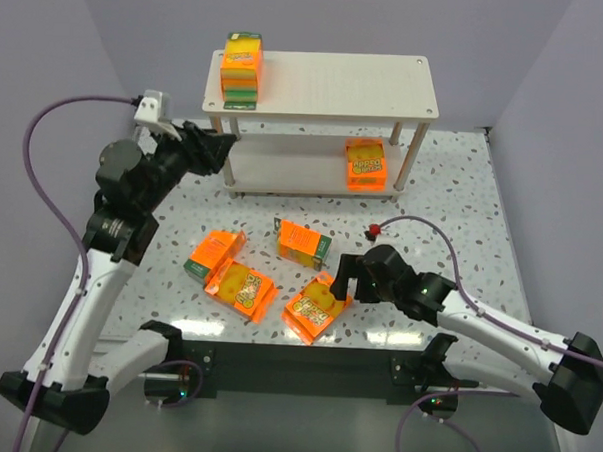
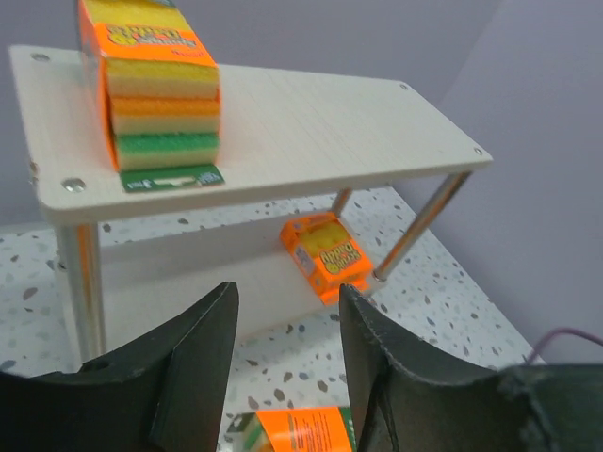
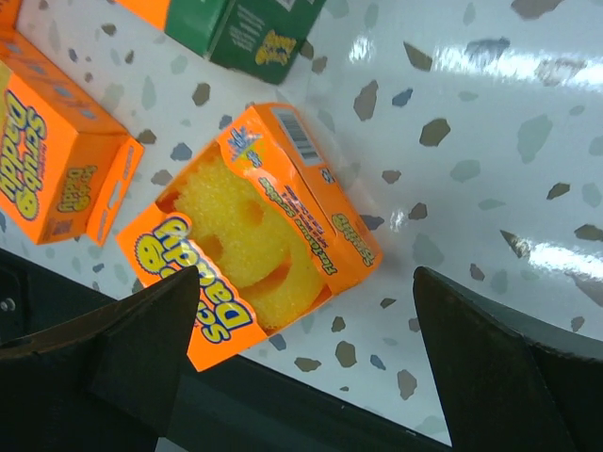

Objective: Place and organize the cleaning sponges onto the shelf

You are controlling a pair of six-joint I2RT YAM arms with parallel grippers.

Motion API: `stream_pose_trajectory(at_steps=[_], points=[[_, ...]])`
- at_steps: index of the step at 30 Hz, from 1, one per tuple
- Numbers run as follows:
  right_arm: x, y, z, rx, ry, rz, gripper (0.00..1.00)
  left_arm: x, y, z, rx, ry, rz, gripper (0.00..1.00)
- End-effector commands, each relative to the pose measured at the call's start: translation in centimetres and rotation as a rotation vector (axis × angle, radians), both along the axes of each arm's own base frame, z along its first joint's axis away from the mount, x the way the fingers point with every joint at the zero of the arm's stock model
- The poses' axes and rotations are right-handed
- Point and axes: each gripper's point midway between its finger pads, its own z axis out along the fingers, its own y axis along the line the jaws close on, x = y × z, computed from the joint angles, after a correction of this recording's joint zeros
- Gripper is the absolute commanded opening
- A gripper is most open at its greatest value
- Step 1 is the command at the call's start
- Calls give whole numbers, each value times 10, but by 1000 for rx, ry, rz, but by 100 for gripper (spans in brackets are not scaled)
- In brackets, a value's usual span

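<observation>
— Sponges: where do they lie?
— Two packs are on the shelf [image 1: 328,79]. An upright pack [image 1: 242,71] stands at the 9 o'clock end of its top board, and a second pack [image 1: 365,165] is on the lower board toward 3 o'clock. Four more lie on the table [image 1: 453,193], bunched toward 6 o'clock.
— And the arms?
— The left gripper [image 2: 287,292] hovers by the shelf's 9 o'clock end, fingers apart, holding nothing. The right gripper [image 3: 306,278] hangs over the nearest pack [image 3: 254,235], fingers spread wide to either side of it. As far as I can tell they aren't touching it.
— So the step in hand is the pick-up?
— I'd judge so. That pack lies flat, window up, with its edges diagonal to the line between the fingers. I'd turn the wrist until the fingers face two opposite flat sides, centre over the box, then come straight down.
— Hazards?
— A neighbouring pack [image 3: 57,160] sits just beside it at 9 o'clock in the wrist view, and the finger on that side could catch it. The table's near edge is close at 6 o'clock, so a nudge might push the box off. Windowed cardboard probably gives, so close gently.
</observation>
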Motion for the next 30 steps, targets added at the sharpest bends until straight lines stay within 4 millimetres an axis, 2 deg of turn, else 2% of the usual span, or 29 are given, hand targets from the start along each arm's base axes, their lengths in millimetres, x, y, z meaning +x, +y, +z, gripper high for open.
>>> stream_pose_trajectory(at_steps=[1,2,3,4,5,6,7,9,10,12,13,14,19,22,27,30], points=[[-12,9,-17,52,74,14,99,-36,-38,-59,9,126,-193,51],[-17,6,-26,50,99,2,98,-50,-51,-70,11,144,-251,37],[-18,4,-28,53,103,-3,98,-49,-51,-85,17,176,-251,31],[-20,1,-29,56,101,-11,94,-57,-62,-111,32,221,-288,24],[-23,-3,-34,48,108,-20,91,-59,-66,-124,43,243,-297,10],[-25,-4,-35,54,115,-22,86,-62,-71,-135,50,261,-309,5],[-27,-5,-36,56,120,-20,74,-66,-81,-158,69,308,-336,0],[-34,-7,-41,62,143,-15,55,-68,-92,-179,93,346,-353,0],[-35,-8,-42,63,146,-17,35,-67,-97,-199,121,382,-332,0],[-38,-14,-43,68,147,-35,18,-68,-103,-217,148,407,-325,0],[-39,-16,-45,68,146,-45,4,-65,-104,-233,176,439,-290,0],[-40,-17,-46,70,148,-50,0,-64,-104,-243,192,458,-276,0],[-49,-19,-63,42,212,-42,0,-70,-114,-301,360,569,-228,0],[-48,-11,-68,55,226,-26,0,-81,-122,-324,432,606,-233,0],[-36,3,-55,103,185,-20,0,-96,-127,-347,479,643,-260,0],[-29,10,-49,113,165,-15,0,-112,-139,-368,515,676,-330,0]])
